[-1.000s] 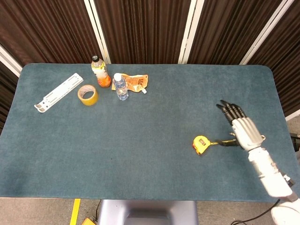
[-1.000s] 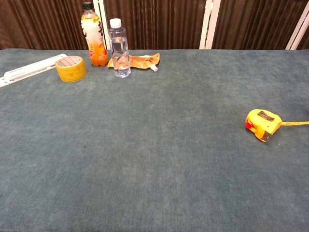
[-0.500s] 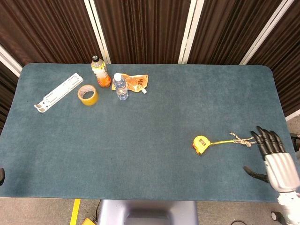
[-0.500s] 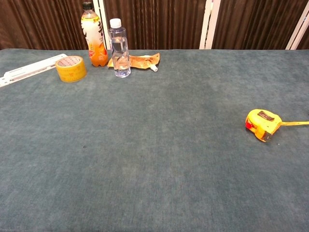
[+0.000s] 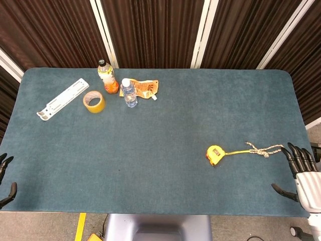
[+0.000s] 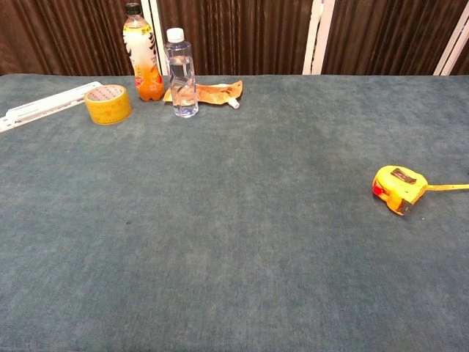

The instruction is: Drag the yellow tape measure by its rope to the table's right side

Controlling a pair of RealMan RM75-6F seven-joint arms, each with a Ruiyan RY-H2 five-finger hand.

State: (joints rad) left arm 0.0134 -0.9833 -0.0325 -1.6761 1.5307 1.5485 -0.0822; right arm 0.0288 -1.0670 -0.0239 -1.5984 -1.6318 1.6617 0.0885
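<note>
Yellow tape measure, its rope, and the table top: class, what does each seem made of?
Yellow tape measure: probably hard, slightly glossy plastic, with a smooth moulded case. Rope: twisted pale fibre cord, knotted and frayed. Table: top covered in matte teal fabric, seemingly felt or carpet, finely napped.

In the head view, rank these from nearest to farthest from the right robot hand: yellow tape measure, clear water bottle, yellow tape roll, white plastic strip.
From the right robot hand:
1. Yellow tape measure, right of centre.
2. Clear water bottle, far side.
3. Yellow tape roll, far left.
4. White plastic strip, leftmost.
</note>
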